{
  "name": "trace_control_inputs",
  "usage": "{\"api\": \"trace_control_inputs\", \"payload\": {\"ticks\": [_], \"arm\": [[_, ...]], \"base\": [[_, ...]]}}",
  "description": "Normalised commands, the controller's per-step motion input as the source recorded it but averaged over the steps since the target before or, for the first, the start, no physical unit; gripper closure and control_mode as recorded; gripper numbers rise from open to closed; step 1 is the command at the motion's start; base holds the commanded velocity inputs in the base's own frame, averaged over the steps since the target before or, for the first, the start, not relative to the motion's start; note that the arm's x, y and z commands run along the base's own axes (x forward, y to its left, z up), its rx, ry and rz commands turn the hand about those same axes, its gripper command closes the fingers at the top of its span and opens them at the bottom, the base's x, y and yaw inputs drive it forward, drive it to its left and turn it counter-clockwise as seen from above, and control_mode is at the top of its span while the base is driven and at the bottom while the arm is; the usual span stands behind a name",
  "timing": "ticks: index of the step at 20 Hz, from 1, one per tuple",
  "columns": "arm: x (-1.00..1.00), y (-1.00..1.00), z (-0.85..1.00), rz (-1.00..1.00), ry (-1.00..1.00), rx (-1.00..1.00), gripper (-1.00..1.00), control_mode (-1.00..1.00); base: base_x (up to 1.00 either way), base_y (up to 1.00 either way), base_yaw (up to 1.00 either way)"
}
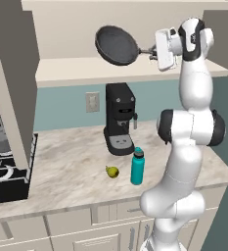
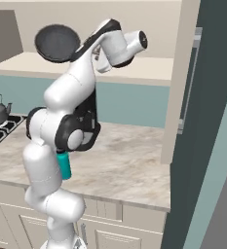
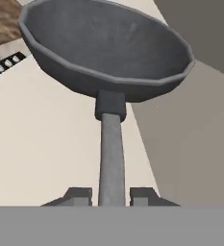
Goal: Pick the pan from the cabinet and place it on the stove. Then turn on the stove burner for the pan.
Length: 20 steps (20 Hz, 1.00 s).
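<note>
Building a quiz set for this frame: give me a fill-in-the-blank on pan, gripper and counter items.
1. The gripper is shut on the pan's ____.
2. The pan is held in the air above the black ____ machine.
3. Beside the teal bottle on the counter lies a small yellow-green ____.
4. On the stove stands a grey ____.

Missing words: handle; coffee; pear; kettle
</note>
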Motion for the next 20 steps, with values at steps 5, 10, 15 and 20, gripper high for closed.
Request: {"api": "trace_control_inputs", "payload": {"ticks": [5, 10, 15, 20], "arm": [[-0.49, 0.0, 0.0, 0.0, -0.27, 0.0, 1.0, -1.0], [-0.68, 0.0, 0.0, 0.0, -0.23, 0.0, 1.0, -1.0], [-0.78, 0.01, 0.0, 0.0, -0.14, 0.0, 1.0, -1.0], [-0.88, 0.15, 0.0, 0.0, -0.06, -0.01, 1.0, -1.0]], "base": [[0.0, 0.0, 0.0], [0.0, 0.0, 0.0], [0.0, 0.0, 0.0], [0.0, 0.0, 0.0]]}}
